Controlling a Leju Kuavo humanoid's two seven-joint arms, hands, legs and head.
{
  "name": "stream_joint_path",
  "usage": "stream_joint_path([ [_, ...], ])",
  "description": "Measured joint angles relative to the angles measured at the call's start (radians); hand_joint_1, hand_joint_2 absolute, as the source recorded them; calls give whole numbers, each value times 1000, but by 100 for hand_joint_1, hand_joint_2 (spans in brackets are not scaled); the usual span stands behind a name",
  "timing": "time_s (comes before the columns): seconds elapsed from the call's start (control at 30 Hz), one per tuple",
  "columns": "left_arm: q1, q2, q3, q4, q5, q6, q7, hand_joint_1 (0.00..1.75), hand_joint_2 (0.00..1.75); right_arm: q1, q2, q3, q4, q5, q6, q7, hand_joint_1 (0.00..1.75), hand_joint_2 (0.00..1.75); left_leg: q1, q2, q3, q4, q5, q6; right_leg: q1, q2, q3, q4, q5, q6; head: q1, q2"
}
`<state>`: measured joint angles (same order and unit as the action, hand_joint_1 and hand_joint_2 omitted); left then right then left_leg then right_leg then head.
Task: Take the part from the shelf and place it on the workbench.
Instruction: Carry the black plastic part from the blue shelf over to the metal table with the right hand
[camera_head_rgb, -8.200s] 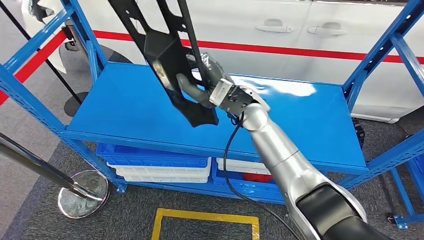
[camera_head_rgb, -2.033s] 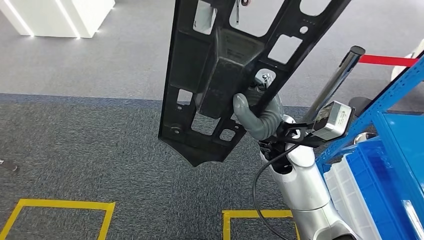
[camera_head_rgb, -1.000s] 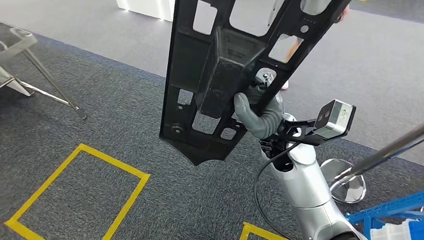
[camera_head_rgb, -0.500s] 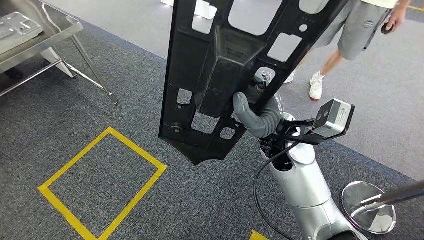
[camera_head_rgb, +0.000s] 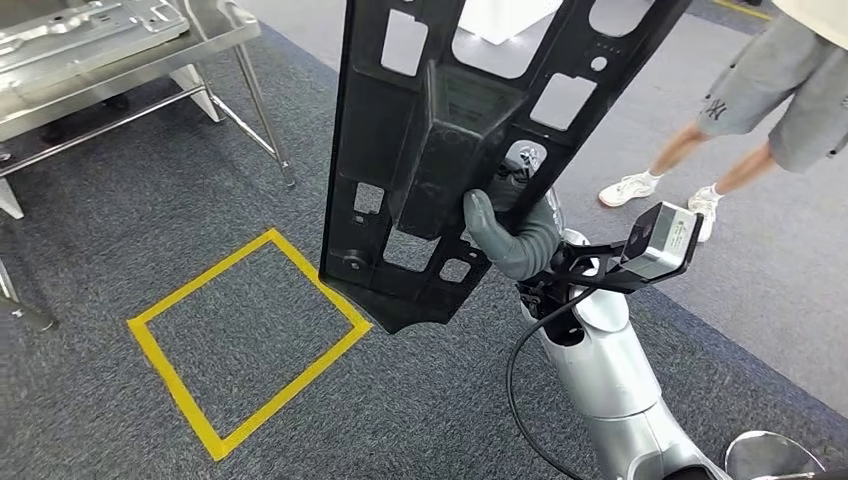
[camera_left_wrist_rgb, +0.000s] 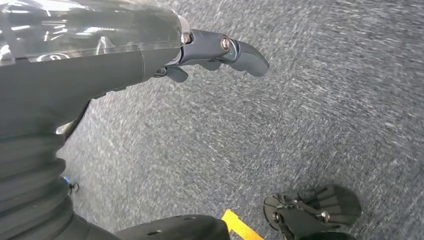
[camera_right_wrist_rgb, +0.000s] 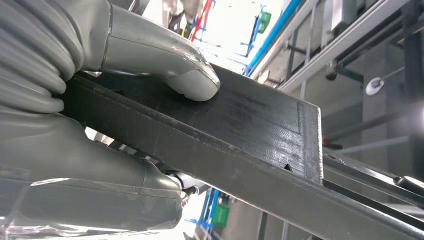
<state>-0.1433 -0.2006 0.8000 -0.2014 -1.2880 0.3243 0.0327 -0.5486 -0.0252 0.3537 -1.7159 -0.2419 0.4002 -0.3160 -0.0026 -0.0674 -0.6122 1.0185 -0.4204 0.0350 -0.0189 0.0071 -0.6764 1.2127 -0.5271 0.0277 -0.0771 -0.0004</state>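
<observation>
A long black plastic part (camera_head_rgb: 440, 150) with several cut-outs stands nearly upright in the middle of the head view. My right hand (camera_head_rgb: 515, 235) grips it from behind near its lower half, grey fingers wrapped around a rib. In the right wrist view the thumb (camera_right_wrist_rgb: 165, 60) presses on the part's black bar (camera_right_wrist_rgb: 240, 135). A metal workbench (camera_head_rgb: 110, 40) with a grey stamped panel on it stands at the far left. My left hand (camera_left_wrist_rgb: 200, 50) hangs over the grey carpet, fingers loosely curled, holding nothing.
A yellow taped square (camera_head_rgb: 250, 335) marks the carpet in front of the workbench. A person's legs (camera_head_rgb: 740, 120) in grey shorts and white shoes stand at the far right. A chrome stanchion base (camera_head_rgb: 780, 462) sits at the near right corner.
The camera has kept turning left: the shelf has left the picture, the workbench has come in at the far left, and the yellow square has shifted toward the middle. The part stays in my right hand.
</observation>
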Motion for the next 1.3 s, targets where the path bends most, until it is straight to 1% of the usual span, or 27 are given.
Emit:
stream_joint_path([
  [0.07, -1, 0, 0, 0, -1, 0, 0, 0, 175, 0, 0, 0, 0, 0, 0, 0, 173, 175, 2, -24, -6, 11, -5, -8, -7, 47, 49, -121, 55, -3, 0, 0],
  [0.13, -2, -1, 0, 0, -3, 0, 0, 0, 175, 0, 0, -1, 0, 1, 0, 0, 173, 175, 6, -45, -17, 16, -5, -21, -7, 79, 64, -163, 60, -10, 0, 0],
  [0.2, -2, 0, 0, 0, -7, 0, 0, 0, 175, -3, -1, -2, 0, 2, 0, 0, 173, 175, 9, -60, -23, 14, -3, -34, -5, 61, 67, -171, 62, -21, 0, 0],
  [0.27, -3, 1, 0, 0, -11, 0, 0, 0, 175, -8, -1, -3, -1, 2, 0, 0, 173, 175, 6, -26, -36, 44, -18, -45, -10, 36, 79, -179, 60, -35, -1, 0],
  [0.33, -5, 1, 0, 0, -14, -1, 0, 0, 175, -9, -1, -4, -1, 2, -1, 1, 173, 175, 6, 31, -87, 148, -64, -55, -8, 9, 91, -182, 54, -45, -2, 0],
  [0.4, -8, 1, 0, 0, -16, -2, 0, 0, 175, -8, -2, -6, -2, 2, -2, 3, 173, 175, 11, 54, -152, 269, -103, -60, -4, -19, 99, -182, 47, -48, -2, 0],
  [0.43, -10, 1, 0, 0, -18, -2, 0, 0, 175, -7, -2, -6, -2, 2, -2, 5, 173, 175, 13, 59, -166, 291, -101, -62, -3, -33, 104, -182, 42, -47, -2, 0],
  [0.47, -10, 1, -1, 0, -20, -2, 0, 0, 175, -7, -2, -6, -2, 2, -3, 6, 173, 175, 14, 63, -157, 272, -78, -62, -3, -46, 109, -182, 38, -46, -2, 0],
  [0.5, -9, 1, -1, 0, -23, -2, 1, 0, 175, -7, -2, -6, -4, 3, -3, 7, 173, 175, 15, 70, -130, 215, -43, -60, -3, -57, 117, -182, 32, -44, -2, 0],
  [0.57, -7, 1, -2, 0, -27, -2, 4, 0, 175, -8, -3, -9, -7, 3, -4, 7, 173, 175, 5, 112, -62, 79, 9, -49, -1, -77, 130, -182, 21, -37, -1, 0],
  [0.63, -8, 2, -3, 0, -30, -2, 5, 0, 175, -8, -4, -12, -10, 3, -4, 8, 173, 175, -9, 143, -34, 18, 13, -32, 5, -96, 135, -186, 14, -26, -1, 0],
  [0.7, -8, 2, -3, 0, -31, -2, 6, 0, 175, -8, -4, -14, -12, 3, -4, 8, 173, 175, -11, 126, -33, 11, 10, -19, 9, -116, 142, -192, 8, -14, -1, 0],
  [0.77, -6, 1, -3, 0, -31, -2, 7, 0, 175, -9, -5, -14, -15, 3, -4, 8, 173, 175, -5, 102, -21, -2, 11, -7, 6, -91, 142, -172, -10, -5, -1, 0],
  [0.8, -6, 1, -3, 0, -31, -2, 7, 0, 175, -9, -6, -15, -16, 3, -4, 7, 173, 175, -2, 91, -14, -8, 11, -1, 4, -64, 123, -132, -29, -2, -1, 0],
  [0.83, -8, 1, -4, 0, -31, -2, 7, 0, 175, -8, -8, -17, -17, 3, -4, 7, 173, 175, -2, 80, -10, -10, 9, 3, 3, -36, 91, -71, -54, -1, -1, 0],
  [0.87, -9, 0, -4, 0, -30, -2, 7, 0, 175, -5, -10, -18, -17, 3, -4, 7, 173, 175, -2, 68, -7, -11, 6, 7, 3, -20, 47, 0, -79, -1, -1, 0],
  [0.9, -11, 0, -4, 0, -30, -2, 7, 0, 175, -2, -12, -19, -17, 3, -4, 7, 173, 175, -3, 54, -4, -10, 4, 9, 3, -13, 5, 61, -93, 0, -1, 0],
  [0.93, -10, 0, -4, 0, -30, -3, 7, 0, 175, 1, -14, -19, -17, 3, -4, 8, 173, 175, -3, 40, -1, -9, 0, 10, 3, -10, -24, 93, -88, 1, -1, 0],
  [0.97, -10, 0, -4, 0, -30, -3, 7, 0, 175, 4, -15, -20, -17, 3, -4, 8, 173, 175, -3, 25, 4, -6, -4, 8, 2, -9, -35, 85, -61, 2, -1, 0],
  [1.0, -10, 0, -4, 0, -30, -4, 7, 0, 175, 4, -15, -20, -17, 3, -4, 7, 173, 175, -3, 10, 9, -3, -10, 6, 1, -5, -26, 39, -16, 2, -1, 0],
  [1.03, -9, 0, -4, 0, -30, -4, 7, 0, 175, 4, -16, -20, -17, 3, -4, 7, 173, 175, -3, -4, 13, 1, -16, 3, -2, 9, -7, -29, 33, 1, -1, 0],
  [1.07, -10, -1, -4, 0, -30, -4, 7, 0, 175, 4, -17, -20, -17, 3, -4, 7, 173, 175, -3, -16, 14, 6, -22, -1, -5, 29, 15, -91, 68, 0, -1, 0],
  [1.1, -11, -1, -4, 0, -30, -5, 8, 0, 175, 4, -17, -20, -17, 2, -4, 7, 173, 175, -3, -27, 13, 10, -26, -5, -7, 46, 31, -136, 85, -3, -1, 0],
  [1.13, -11, -1, -4, 0, -29, -5, 8, 0, 175, 4, -18, -20, -17, 3, -3, 7, 173, 175, -1, -37, 9, 12, -28, -10, -6, 59, 39, -159, 87, -6, -1, 0],
  [1.2, -11, -1, -4, 0, -28, -4, 9, 0, 175, 5, -19, -20, -18, 3, -1, 7, 173, 175, 3, -55, 6, 10, -29, -22, -5, 51, 47, -170, 78, -17, -1, 0],
  [1.23, -9, -1, -4, 0, -27, -4, 9, 0, 175, 5, -19, -20, -19, 3, 1, 7, 173, 175, 3, -49, 6, 11, -32, -28, -5, 42, 53, -175, 77, -23, -1, 0],
  [1.3, -9, 0, -4, 0, -27, -4, 9, 0, 175, 5, -17, -20, -20, 2, 7, 6, 173, 175, 0, -3, -14, 58, -54, -39, -8, 20, 71, -185, 72, -37, -2, 0],
])
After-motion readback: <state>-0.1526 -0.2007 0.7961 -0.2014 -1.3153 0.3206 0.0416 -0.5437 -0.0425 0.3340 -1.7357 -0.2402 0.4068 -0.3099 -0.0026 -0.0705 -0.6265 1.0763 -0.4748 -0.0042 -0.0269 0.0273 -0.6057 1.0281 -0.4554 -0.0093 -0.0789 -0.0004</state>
